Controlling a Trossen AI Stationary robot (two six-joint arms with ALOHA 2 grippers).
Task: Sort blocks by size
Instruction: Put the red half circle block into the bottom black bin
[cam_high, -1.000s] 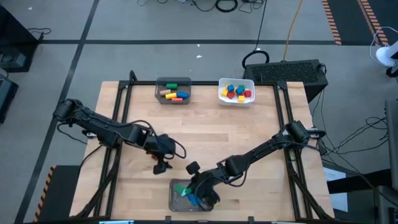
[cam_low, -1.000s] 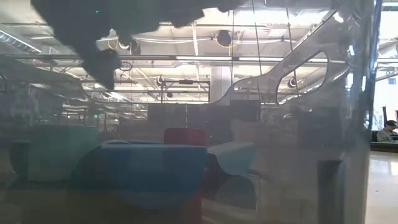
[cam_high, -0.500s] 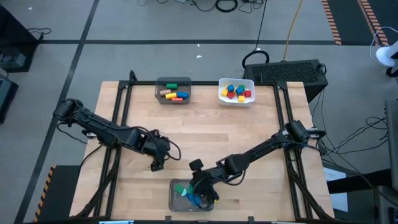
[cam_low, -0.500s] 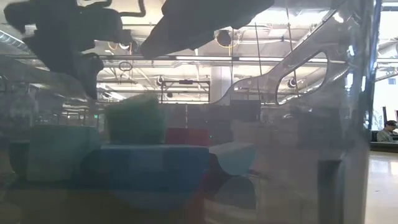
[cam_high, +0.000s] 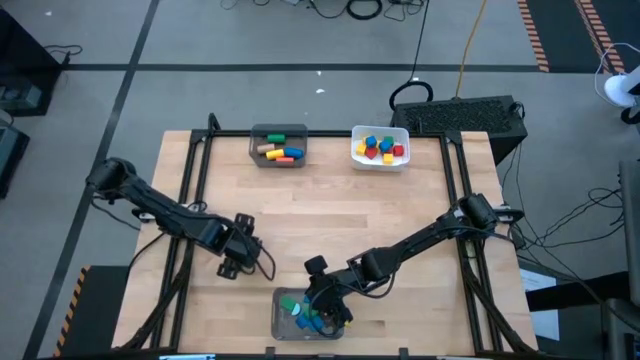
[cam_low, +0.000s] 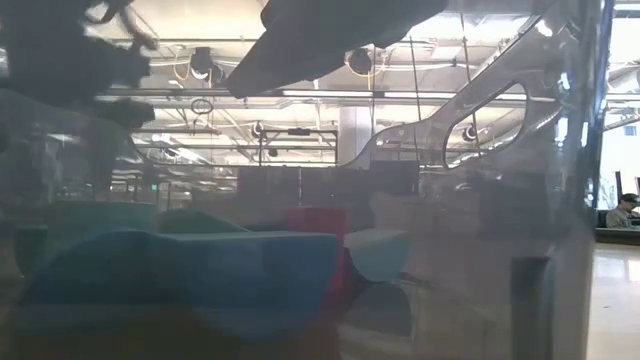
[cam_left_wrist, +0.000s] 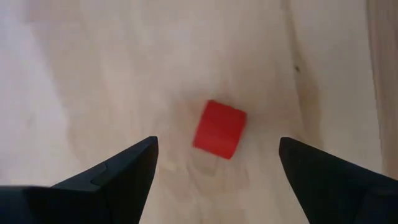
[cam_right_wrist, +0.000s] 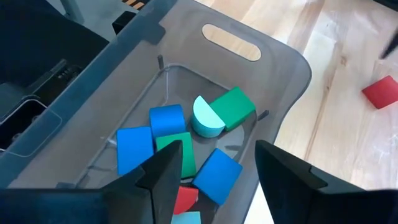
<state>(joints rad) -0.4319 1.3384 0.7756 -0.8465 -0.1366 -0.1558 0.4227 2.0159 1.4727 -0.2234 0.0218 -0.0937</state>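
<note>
Relation | red block (cam_left_wrist: 219, 129) lay on desk (cam_high: 330, 215) centred between spread fingers of left tool (cam_left_wrist: 214, 165) | right tool (cam_right_wrist: 211, 171) released over near grey bin (cam_right_wrist: 273, 68)

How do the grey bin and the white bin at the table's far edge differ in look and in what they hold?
The grey bin is dark and see-through; the white bin is solid white. The grey bin holds longer bars, lying flat, in orange, yellow, green and red; the white bin holds short chunky blocks in blue, red and yellow. Both are small rectangular bins, side by side but apart, away from both arms.
</note>
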